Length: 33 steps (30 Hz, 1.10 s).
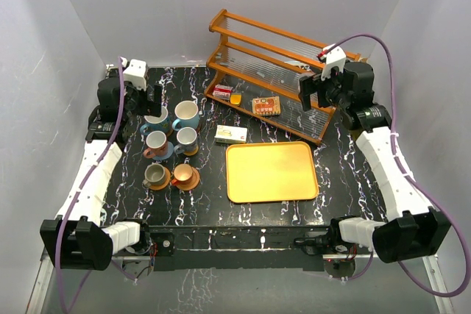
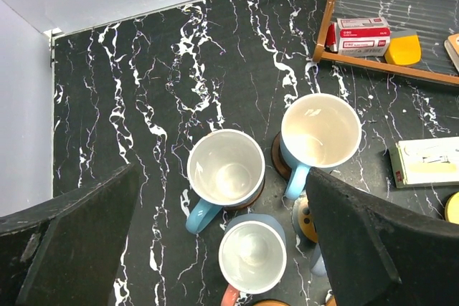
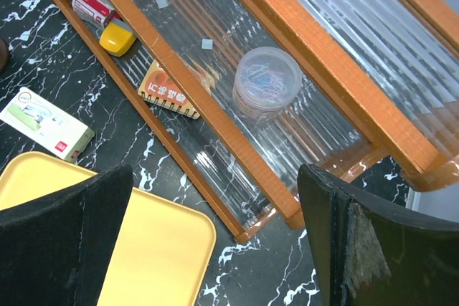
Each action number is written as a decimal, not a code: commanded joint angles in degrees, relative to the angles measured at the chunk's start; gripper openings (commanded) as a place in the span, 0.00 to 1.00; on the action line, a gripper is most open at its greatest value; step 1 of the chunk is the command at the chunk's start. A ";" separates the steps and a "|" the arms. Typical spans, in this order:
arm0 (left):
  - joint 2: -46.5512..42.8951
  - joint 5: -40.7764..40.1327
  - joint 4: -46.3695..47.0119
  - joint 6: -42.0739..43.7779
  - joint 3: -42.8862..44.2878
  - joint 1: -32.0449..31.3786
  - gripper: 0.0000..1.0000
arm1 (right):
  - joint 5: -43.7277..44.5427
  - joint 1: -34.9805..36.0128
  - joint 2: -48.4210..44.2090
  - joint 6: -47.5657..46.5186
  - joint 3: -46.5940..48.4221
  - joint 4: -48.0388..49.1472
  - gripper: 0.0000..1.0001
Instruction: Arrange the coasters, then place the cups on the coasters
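Six cups stand in two columns at the table's left, each on a coaster. The back pair are light blue cups (image 1: 155, 119) (image 1: 185, 114), seen from the left wrist as a light blue cup (image 2: 226, 166) and a second one (image 2: 320, 130) on a dark brown coaster (image 2: 276, 157). A cup with an orange-brown handle (image 2: 252, 256) rests on a blue-grey coaster (image 2: 267, 221). The front right cup (image 1: 184, 173) sits on an orange coaster (image 1: 193, 182). My left gripper (image 1: 151, 98) (image 2: 224, 198) hangs open above the back cups, holding nothing. My right gripper (image 1: 316, 93) (image 3: 215, 184) is open and empty over the rack's front corner.
A yellow tray (image 1: 271, 172) (image 3: 143, 249) lies mid-table. Behind it a wooden rack (image 1: 272, 71) (image 3: 287, 34) holds a red box (image 1: 223, 91), a yellow item (image 1: 235, 98), an orange booklet (image 1: 266, 106) and a clear plastic cup of clips (image 3: 267, 80). A white box (image 1: 231, 134) lies near the tray.
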 commanded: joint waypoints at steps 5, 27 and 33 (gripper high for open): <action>-5.21 -2.02 -1.42 -1.88 1.45 0.26 0.99 | 1.54 -0.42 -5.70 -1.65 -0.46 0.48 0.98; -12.69 -1.80 -4.06 -2.74 0.62 0.71 0.99 | -3.68 -3.45 -9.88 -1.56 -0.22 -1.14 0.98; -12.71 -1.54 -3.68 -2.39 -0.56 0.70 0.99 | -4.40 -3.63 -9.86 -1.74 -0.69 -1.15 0.98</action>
